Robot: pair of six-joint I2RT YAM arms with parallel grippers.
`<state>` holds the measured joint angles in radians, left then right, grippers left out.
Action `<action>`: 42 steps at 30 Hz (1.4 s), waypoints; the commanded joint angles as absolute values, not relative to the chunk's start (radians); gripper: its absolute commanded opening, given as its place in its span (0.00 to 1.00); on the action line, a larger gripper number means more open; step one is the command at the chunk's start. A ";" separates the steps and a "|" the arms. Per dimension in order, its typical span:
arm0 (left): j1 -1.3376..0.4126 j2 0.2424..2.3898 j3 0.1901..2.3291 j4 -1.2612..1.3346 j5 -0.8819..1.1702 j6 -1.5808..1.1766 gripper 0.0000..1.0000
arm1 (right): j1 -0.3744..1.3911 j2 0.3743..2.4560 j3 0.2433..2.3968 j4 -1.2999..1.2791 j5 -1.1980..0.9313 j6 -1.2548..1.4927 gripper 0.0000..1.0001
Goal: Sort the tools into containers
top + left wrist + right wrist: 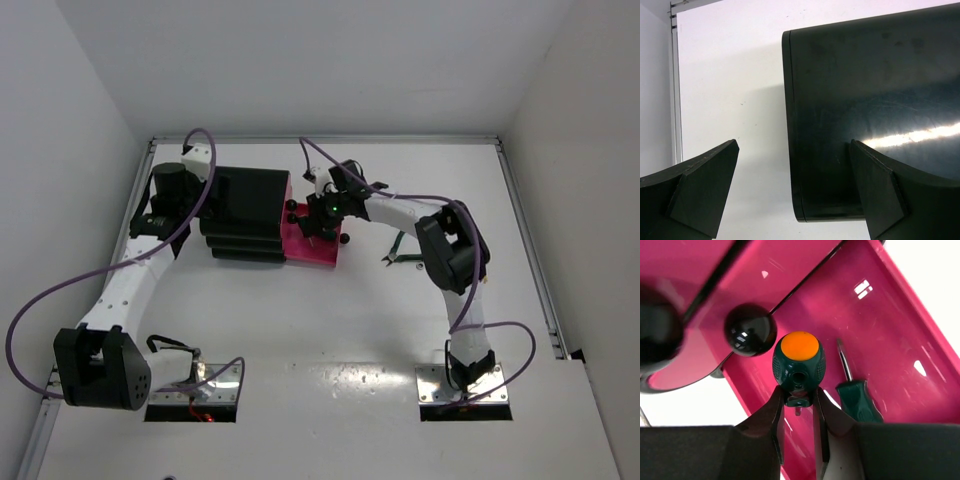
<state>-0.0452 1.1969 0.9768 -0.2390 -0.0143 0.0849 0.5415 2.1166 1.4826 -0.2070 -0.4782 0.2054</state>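
My right gripper [799, 410] is shut on a screwdriver with a dark green handle and an orange cap [798, 365], held above the open lowest magenta tray drawer [890, 325]. A second green-handled screwdriver [857, 399] lies in that tray. In the top view the right gripper [325, 215] hovers over the tray [312, 250], which is pulled out of the black drawer chest [240, 212]. Dark green-handled pliers [397, 249] lie on the table right of the tray. My left gripper [795, 185] is open, straddling the chest's corner [805, 200]. Yellow pliers and the wrench are out of view.
Round black knobs [750, 330] front the upper magenta drawers [685, 285], close to the held screwdriver. The left arm [165, 195] sits at the chest's left end near the left wall. White walls enclose the table on three sides.
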 commanded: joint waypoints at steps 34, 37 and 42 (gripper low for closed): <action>0.176 1.210 1.042 -0.212 -0.087 -0.029 1.00 | 0.252 1.836 1.130 -0.212 -0.405 0.611 0.27; 0.176 1.210 1.016 -0.201 -0.078 -0.029 1.00 | 0.261 1.883 1.140 -0.193 -0.405 0.611 0.27; 0.198 1.276 0.994 -0.176 -0.100 -0.029 1.00 | 0.270 1.956 1.175 -0.192 -0.408 0.620 0.27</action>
